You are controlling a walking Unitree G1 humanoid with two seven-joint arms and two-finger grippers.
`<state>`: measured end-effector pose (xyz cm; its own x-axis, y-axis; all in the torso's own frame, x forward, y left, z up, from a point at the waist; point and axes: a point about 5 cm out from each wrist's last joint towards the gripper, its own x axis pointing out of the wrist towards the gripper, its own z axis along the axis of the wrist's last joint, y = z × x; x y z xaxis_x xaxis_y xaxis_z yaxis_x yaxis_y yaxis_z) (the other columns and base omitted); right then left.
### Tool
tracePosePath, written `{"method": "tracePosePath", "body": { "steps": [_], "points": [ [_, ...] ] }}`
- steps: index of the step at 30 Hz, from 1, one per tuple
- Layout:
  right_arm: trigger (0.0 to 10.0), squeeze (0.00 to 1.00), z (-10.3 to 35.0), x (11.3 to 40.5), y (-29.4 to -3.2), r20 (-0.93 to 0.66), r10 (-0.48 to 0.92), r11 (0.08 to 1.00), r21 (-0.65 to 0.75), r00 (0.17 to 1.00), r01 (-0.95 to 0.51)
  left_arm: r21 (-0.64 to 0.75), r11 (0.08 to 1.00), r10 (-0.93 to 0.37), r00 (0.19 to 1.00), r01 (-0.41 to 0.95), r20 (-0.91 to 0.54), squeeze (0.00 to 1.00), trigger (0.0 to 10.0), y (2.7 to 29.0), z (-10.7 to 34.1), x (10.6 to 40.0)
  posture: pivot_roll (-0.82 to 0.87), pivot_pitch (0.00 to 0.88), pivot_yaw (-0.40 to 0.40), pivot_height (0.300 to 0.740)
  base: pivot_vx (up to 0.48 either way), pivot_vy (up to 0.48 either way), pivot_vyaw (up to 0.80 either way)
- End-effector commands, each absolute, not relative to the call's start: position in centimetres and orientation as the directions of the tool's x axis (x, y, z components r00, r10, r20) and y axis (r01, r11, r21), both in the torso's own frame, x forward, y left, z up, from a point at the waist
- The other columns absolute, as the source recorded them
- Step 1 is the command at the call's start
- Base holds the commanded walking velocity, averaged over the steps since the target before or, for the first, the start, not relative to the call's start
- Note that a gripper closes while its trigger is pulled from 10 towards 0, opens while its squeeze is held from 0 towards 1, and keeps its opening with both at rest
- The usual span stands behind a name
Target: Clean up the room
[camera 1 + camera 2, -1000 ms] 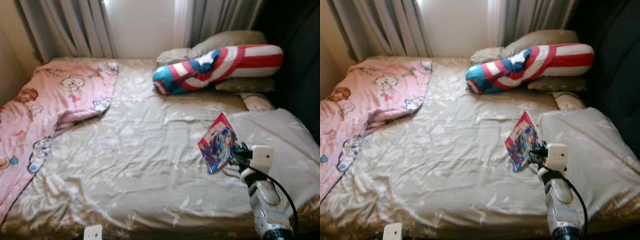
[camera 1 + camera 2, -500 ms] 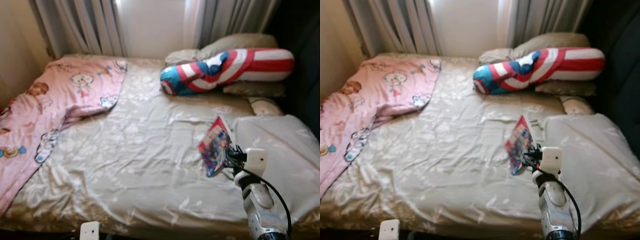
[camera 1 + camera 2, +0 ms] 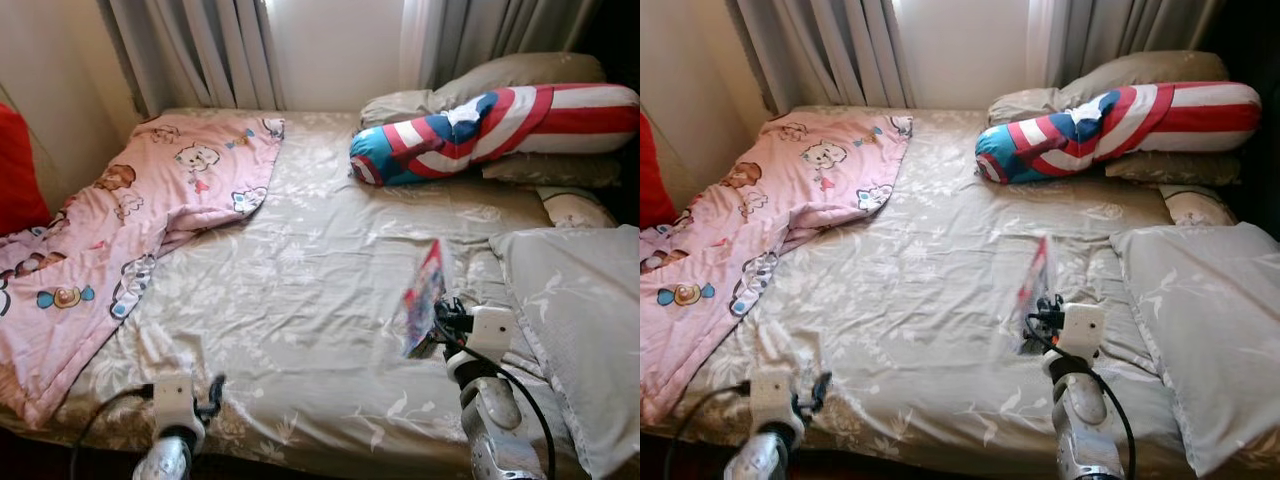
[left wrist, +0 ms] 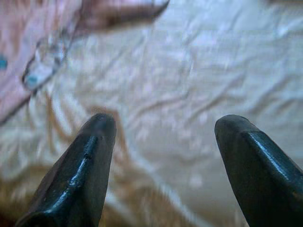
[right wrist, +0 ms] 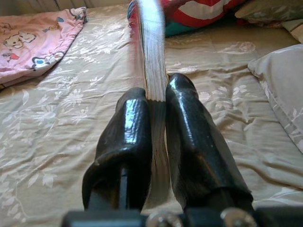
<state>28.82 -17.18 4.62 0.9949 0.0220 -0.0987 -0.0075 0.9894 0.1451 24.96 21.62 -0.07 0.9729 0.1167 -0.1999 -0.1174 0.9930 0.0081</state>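
Where curtains (image 3: pixel 215 50) hang, rumpled bed (image 3: pixel 300 290).

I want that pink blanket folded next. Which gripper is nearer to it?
Left. The left gripper hovers open at the bed's near edge, just beside the pink blanket. The right gripper is across the bed, clamping a book.

Glossy paper comic (image 3: pixel 424 297), satiny cloth bedsheet (image 3: pixel 300 290), shiny blk claw (image 5: pixel 158 113)
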Motion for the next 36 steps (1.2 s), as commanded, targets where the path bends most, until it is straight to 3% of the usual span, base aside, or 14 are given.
{"method": "tracePosePath", "body": {
  "steps": [1, 10, 21, 36],
  "points": [
    [10.0, 0.00, 5.9, 29.1, -17.4, -0.035, 0.018, 0.991, 0.136, 0.999, -0.013, -0.007, 0.995, 0.099, 0.977, -0.102, -0.190, 0.00, 10.0, 21.2, -0.2, 24.5, -0.06, 0.076, 0.014, 0.706, 0.000, 0.000, 0.00],
    [10.0, 0.00, 6.0, 29.2, -17.2, -0.053, 0.014, 0.997, 0.079, 0.998, -0.009, -0.017, 0.997, 0.066, 0.990, -0.069, -0.127, 0.00, 10.0, 20.8, 1.1, 24.5, -0.06, 0.069, 0.012, 0.706, 0.000, 0.000, 0.00],
    [10.0, 0.00, 6.3, 29.1, -16.2, -0.032, 0.036, 0.996, 0.087, 0.999, -0.033, -0.037, 0.998, 0.045, 0.998, -0.047, -0.054, 0.00, 10.0, 20.4, 3.2, 26.0, -0.06, 0.101, 0.000, 0.637, 0.000, 0.000, 0.00],
    [10.0, 0.00, 6.1, 29.1, -16.4, -0.039, 0.023, 0.995, 0.093, 0.999, -0.020, -0.053, 0.997, 0.046, 0.998, -0.048, -0.044, 0.00, 10.0, 20.4, 3.9, 26.0, -0.05, 0.110, 0.003, 0.637, 0.000, 0.000, 0.00]
  ]
}}
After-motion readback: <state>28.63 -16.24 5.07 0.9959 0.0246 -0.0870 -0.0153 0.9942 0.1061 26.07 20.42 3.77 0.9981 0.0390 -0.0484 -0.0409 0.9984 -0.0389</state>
